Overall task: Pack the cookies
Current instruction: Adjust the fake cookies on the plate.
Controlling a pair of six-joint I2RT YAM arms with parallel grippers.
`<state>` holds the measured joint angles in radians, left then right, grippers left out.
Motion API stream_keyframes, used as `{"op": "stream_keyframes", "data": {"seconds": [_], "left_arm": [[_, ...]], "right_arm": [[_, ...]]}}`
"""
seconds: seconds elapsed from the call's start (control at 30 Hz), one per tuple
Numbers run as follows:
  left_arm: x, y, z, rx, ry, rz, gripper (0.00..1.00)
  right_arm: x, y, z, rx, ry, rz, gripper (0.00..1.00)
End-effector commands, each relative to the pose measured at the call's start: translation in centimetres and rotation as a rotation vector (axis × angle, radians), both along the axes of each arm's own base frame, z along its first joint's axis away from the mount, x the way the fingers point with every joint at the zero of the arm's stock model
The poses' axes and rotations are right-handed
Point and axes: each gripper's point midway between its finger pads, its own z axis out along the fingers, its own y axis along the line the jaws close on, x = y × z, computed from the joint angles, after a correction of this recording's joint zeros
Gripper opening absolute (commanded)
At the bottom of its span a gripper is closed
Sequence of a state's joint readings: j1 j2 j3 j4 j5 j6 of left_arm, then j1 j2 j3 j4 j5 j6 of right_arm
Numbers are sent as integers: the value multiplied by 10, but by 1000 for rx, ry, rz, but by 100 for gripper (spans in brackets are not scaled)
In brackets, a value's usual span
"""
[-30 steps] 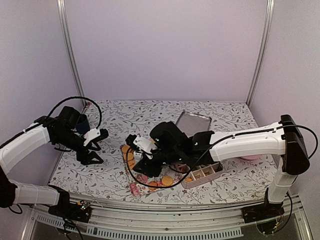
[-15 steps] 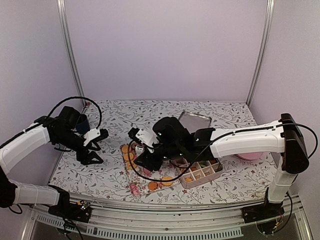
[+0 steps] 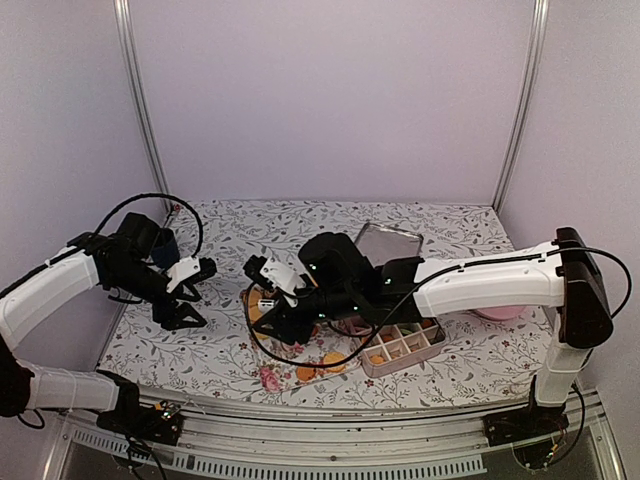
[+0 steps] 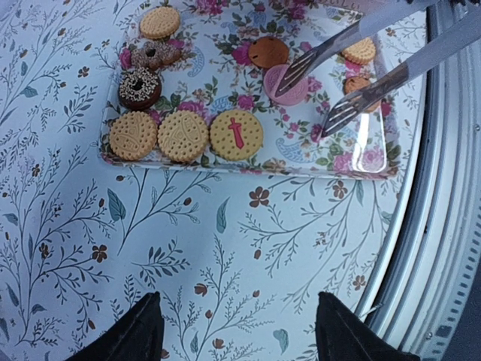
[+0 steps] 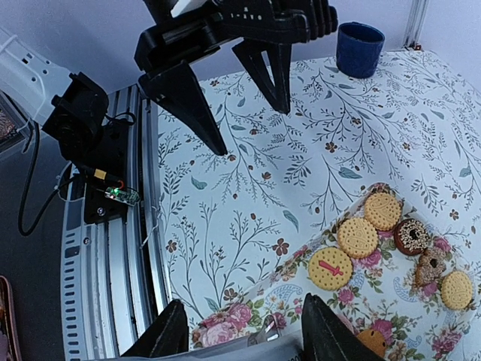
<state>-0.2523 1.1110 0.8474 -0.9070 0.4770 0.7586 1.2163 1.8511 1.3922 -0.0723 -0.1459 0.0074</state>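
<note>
Left wrist view: about ten cookies (image 4: 183, 136) are counted on the floral tray (image 4: 297, 154), which lies on the surface (image 4: 188, 248) close to its near edge, left of centre. Three tan rounds are lined along one long side of the tray, two dark ones and another tan one sit towards one end, and a brown one, a pink cookie (image 4: 276, 86) and two orange-tan ones are grouped at the other. A pair of metal tongs (image 4: 344, 111) is held spread over that second group, one tip overlapping the pink cookie; contact cannot be confirmed. The right gripper (image 5: 248, 331) is judged to be clamped on the tongs' handles, as a pale metal piece is seen between its fingers at the bottom of the right wrist view. The left gripper (image 4: 239, 301) is spread apart and holds nothing, hovering over bare surface near the left edge. In the top view, a divided box (image 3: 404, 364) beside the tray at the near edge shows orange-tan pieces in several compartments. Packing is therefore judged partly done: some compartments are filled, most of the tray's load is unpacked, and no cookie is seen lifted.
</note>
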Motion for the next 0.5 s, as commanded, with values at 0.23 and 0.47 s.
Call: {"op": "stream_keyframes", "data": {"seconds": [0.23,0.47], "left_arm": [[-3,2,-2,0,-2,-1,70],[-3,2,-2,1,-5,-1,70]], "right_arm": [[12,-9,-15,-3,79,-46,47],[24,-31,-31,-43,85,-116,50]]}}
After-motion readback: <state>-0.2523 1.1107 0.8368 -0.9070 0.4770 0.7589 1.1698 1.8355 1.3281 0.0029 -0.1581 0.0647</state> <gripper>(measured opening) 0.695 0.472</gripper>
